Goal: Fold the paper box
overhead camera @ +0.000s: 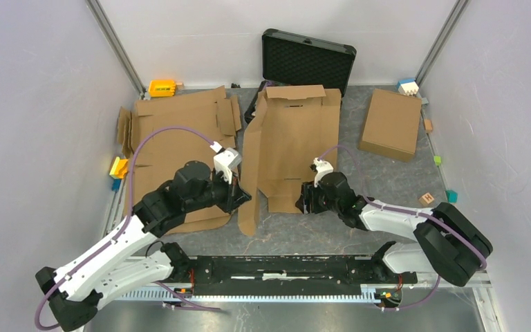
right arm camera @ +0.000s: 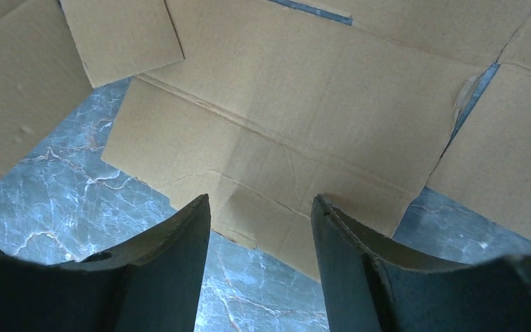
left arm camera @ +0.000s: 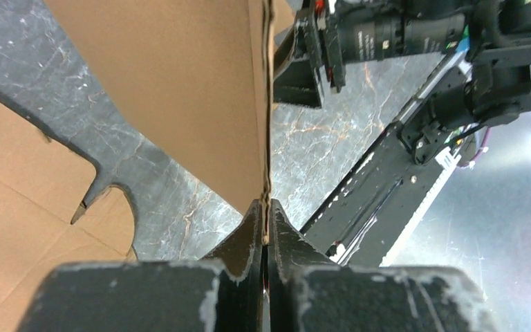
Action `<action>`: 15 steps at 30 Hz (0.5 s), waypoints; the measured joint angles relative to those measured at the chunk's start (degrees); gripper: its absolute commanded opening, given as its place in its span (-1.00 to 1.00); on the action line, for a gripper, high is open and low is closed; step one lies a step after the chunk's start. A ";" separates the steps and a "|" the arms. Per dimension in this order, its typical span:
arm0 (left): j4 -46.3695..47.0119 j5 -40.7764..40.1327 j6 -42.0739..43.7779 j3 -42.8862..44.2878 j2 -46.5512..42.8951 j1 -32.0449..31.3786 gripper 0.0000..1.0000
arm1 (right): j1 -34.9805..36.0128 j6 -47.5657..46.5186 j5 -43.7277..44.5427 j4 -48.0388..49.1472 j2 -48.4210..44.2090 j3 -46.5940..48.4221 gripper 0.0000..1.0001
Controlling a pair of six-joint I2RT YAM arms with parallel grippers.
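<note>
Seen from above, two arms reach over a grey marbled table. One paper box lies unfolded in the middle of the frame, its long left side panel standing up from the table. The left gripper sits at the lower end of that raised panel, and the right gripper is at the lower edge of the same sheet, right of centre. Other flat cardboard lies at the left, one closed cardboard box at the upper right, and one open black case stands at the top centre. Small blocks lie along the table edges: two on the left, among them an orange one, and at least four on the right, among them a wooden cube. In the left wrist view, the two fingers are pressed together at the bottom centre, pinching the thin edge of the upright panel, which runs straight up the frame; flat cardboard fills the lower left and the other arm shows at the upper right. In the right wrist view, the two fingers stand well apart at the bottom with nothing between them, hanging over the near edge of the flat sheet, with bare table at the left and bottom.
</note>
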 measured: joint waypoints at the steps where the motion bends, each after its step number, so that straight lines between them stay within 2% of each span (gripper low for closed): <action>1: 0.33 -0.50 0.17 -0.70 -0.02 -0.66 -0.96 | -0.09 0.24 0.42 0.17 -0.46 -0.44 0.22; 15: 6.62 -10.51 3.13 -8.41 -0.83 -10.80 -0.96 | -1.46 1.62 2.86 -2.80 -4.52 -2.05 0.25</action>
